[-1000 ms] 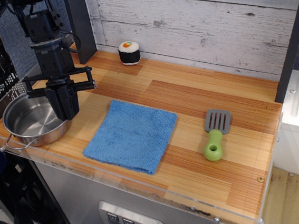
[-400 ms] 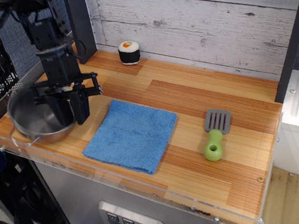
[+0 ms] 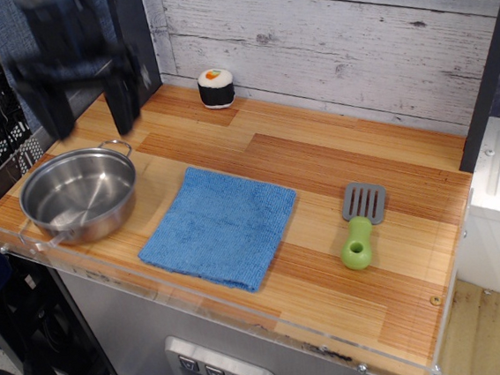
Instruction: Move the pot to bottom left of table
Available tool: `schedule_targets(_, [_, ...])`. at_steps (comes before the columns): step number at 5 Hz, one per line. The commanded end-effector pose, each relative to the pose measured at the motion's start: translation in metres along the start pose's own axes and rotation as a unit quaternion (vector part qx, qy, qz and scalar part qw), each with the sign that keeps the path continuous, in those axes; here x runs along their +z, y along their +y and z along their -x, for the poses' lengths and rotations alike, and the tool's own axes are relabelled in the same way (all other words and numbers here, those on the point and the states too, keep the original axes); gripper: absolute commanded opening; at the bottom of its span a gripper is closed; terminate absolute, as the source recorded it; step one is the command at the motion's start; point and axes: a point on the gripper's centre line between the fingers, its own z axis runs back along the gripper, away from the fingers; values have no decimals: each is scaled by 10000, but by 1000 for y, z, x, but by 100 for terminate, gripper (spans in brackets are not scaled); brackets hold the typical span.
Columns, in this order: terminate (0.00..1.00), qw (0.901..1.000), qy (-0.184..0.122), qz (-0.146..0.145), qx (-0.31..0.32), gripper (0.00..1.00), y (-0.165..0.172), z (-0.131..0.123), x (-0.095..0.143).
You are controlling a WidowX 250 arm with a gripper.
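The shiny steel pot [image 3: 79,194] stands upright at the front left corner of the wooden table [image 3: 319,172], just left of the blue cloth [image 3: 219,226]. Its two wire handles show at the back and front left. My gripper [image 3: 89,123] is blurred by motion, well above the pot. Its two dark fingers [image 3: 122,98] stand wide apart and hold nothing.
A sushi-roll toy [image 3: 216,88] stands at the back by the white plank wall. A green-handled grey spatula [image 3: 361,226] lies at the right. A dark post [image 3: 134,39] rises at the back left. A clear acrylic edge [image 3: 200,307] runs along the front.
My gripper has let go of the pot and risen straight up, opening wide. The pot now rests free at the front left corner.
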Motion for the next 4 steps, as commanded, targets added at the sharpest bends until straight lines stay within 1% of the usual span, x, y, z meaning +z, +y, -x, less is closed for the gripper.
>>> schedule_targets(1, [0,9911,-1125,-272,-655,100,-31,24,63])
schedule_targets(2, [0,9894,-1040,-83,-1012,100,-51,24,67])
schedule_targets(3, [0,9879,-892,141,-1258,100,-64,22,65])
schedule_targets(4, [0,9845,-404,227,-1689,100,-70,16,61])
